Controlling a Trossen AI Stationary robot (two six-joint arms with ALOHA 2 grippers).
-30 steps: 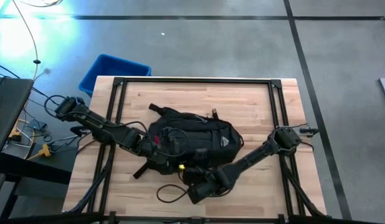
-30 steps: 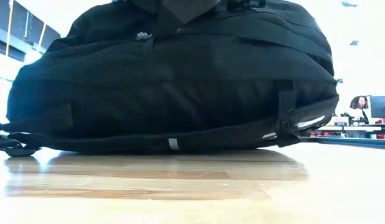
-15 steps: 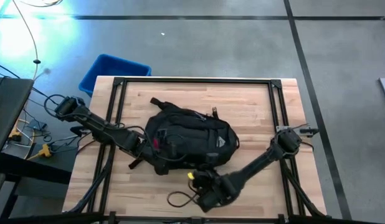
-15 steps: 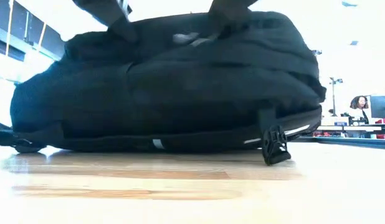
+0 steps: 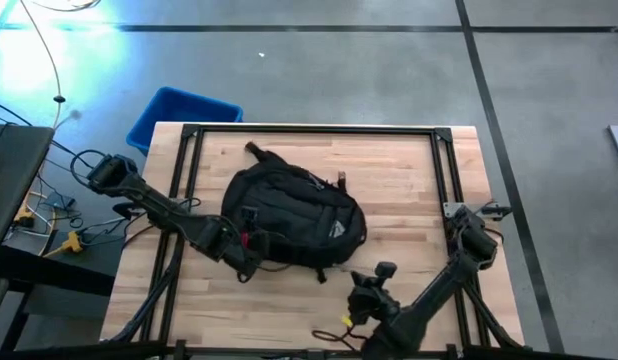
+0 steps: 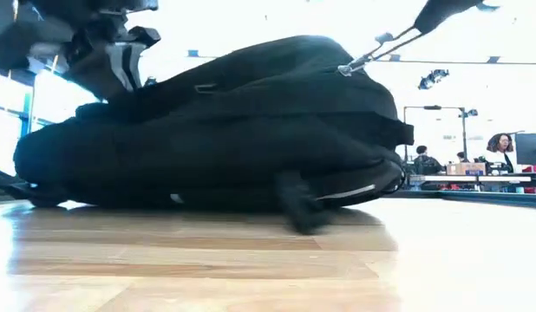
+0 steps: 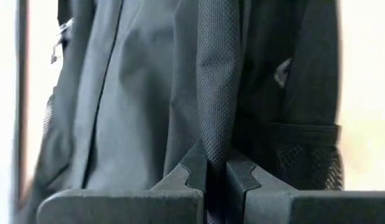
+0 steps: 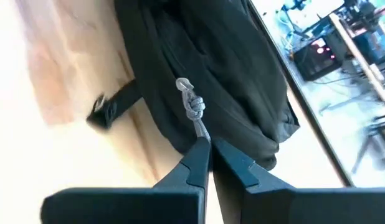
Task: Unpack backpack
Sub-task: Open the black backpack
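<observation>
Black backpack [image 5: 292, 217] is shown lying on the wooden table [image 5: 399, 180], near its middle. The left gripper [image 7: 216, 176] is seen at the pack's left side, its fingers pinched onto a fold of black fabric. The right gripper [image 8: 210, 154] is held off the pack toward the table's near edge, fingers closed on a grey zipper cord [image 8: 192, 109]. A blue bin [image 5: 179, 113] is visible beyond the far-left corner.

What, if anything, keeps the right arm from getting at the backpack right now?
Likely yes, nothing blocks it. The right claw is shut on a grey cord leading from the backpack, over bare table; the left claw grips fabric at the backpack's other side.
</observation>
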